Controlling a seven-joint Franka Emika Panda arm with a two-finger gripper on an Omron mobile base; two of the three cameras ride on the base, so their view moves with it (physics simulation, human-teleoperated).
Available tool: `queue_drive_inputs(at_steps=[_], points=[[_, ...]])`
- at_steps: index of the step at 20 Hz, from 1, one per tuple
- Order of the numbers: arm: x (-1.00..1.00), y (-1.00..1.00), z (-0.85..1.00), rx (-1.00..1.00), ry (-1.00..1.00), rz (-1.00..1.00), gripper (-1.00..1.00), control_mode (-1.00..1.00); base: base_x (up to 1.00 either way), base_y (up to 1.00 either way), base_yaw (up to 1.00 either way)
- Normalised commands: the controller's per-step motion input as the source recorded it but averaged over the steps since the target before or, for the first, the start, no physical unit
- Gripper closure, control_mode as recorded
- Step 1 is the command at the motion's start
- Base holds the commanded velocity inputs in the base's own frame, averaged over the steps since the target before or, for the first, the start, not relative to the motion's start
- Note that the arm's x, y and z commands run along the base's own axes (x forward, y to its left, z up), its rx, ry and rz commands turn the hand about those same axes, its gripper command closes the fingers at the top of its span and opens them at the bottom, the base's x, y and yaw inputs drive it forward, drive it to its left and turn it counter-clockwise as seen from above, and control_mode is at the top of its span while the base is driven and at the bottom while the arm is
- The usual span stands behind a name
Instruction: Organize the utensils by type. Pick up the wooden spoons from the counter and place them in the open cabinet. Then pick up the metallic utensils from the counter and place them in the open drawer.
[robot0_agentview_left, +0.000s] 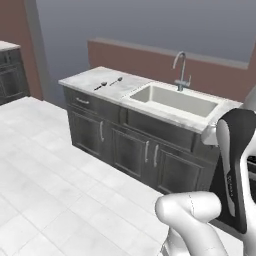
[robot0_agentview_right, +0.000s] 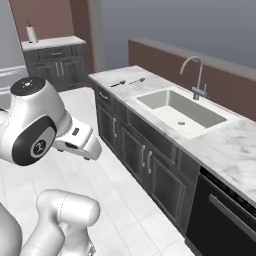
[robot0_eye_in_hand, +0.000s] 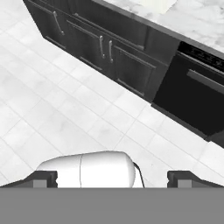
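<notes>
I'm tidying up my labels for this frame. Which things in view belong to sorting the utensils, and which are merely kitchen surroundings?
Belongs to the job:
- two metallic utensils lying side by side, far from the arm
- marble counter beneath them
- gripper, open, holding nothing

Just surroundings:
- sink
- faucet
- dishwasher
- closed base cabinet doors
- bottle on the far cabinet

white tiled floor (robot0_agentview_left: 45, 175), grey wall (robot0_agentview_left: 150, 22) with a reddish-brown backsplash (robot0_agentview_left: 140, 60) (long, low) — black dishwasher (robot0_agentview_right: 225, 215).

Kitchen: sink (robot0_agentview_left: 172, 100), faucet (robot0_agentview_left: 181, 70), base cabinets (robot0_agentview_left: 125, 145)
</notes>
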Motion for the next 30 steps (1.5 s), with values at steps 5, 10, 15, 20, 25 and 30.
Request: queue_drive_inputs(at_steps=[5, 10, 15, 20, 25, 30], points=[[0.00, 0.00, 0.00, 0.00, 0.00, 0.00, -1.00, 1.00, 0.84, 0.69, -0.21], [0.00, 0.00, 0.00, 0.00, 0.00, 0.00, -1.00, 1.00, 0.83, 0.74, -0.26], [0.00, 0.00, 0.00, 0.00, 0.00, 0.00, -1.00, 1.00, 0.86, 0.66, -0.31], [0.00, 0.00, 0.00, 0.00, 0.00, 0.00, -1.00, 1.00, 0.80, 0.63, -0.40], [0.00, 0.00, 0.00, 0.00, 0.00, 0.00, -1.00, 1.00, 0.72, 0.52, -0.60], [0.00, 0.00, 0.00, 0.00, 0.00, 0.00, -1.00, 1.00, 0.69, 0.48, -0.63]])
